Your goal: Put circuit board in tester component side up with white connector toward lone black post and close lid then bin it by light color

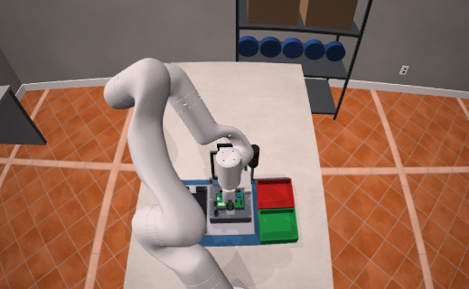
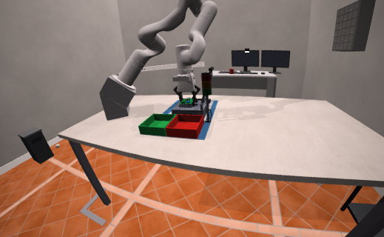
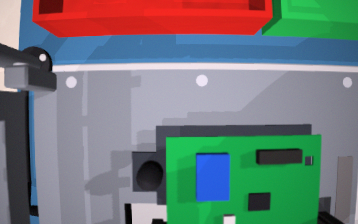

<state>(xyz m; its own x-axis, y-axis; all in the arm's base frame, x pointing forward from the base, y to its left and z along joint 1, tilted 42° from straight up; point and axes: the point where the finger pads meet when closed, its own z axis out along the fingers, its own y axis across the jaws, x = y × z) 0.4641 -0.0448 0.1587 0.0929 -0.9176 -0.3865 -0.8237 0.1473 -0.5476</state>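
Note:
The green circuit board (image 1: 239,204) (image 2: 183,101) (image 3: 285,185) is component side up, with a blue part and dark chips on top. My gripper (image 1: 230,203) (image 2: 188,99) is shut on the board across its width and holds it just above the dark grey tester (image 1: 230,220) (image 2: 186,109) (image 3: 205,130). In the top view a white part, probably the connector, shows at the board's left side. The pins and holes are hidden under the board and fingers. The lid (image 1: 212,163) (image 3: 17,150) stands open. The signal light (image 1: 254,155) (image 2: 206,83) looks unlit.
The red bin (image 1: 275,194) (image 2: 185,125) (image 3: 155,26) and the green bin (image 1: 277,226) (image 2: 155,129) (image 3: 330,22) stand side by side to the right of the tester in the top view. The dark tray (image 1: 199,196) is on its left, partly behind the arm. The light's pole stands near the red bin.

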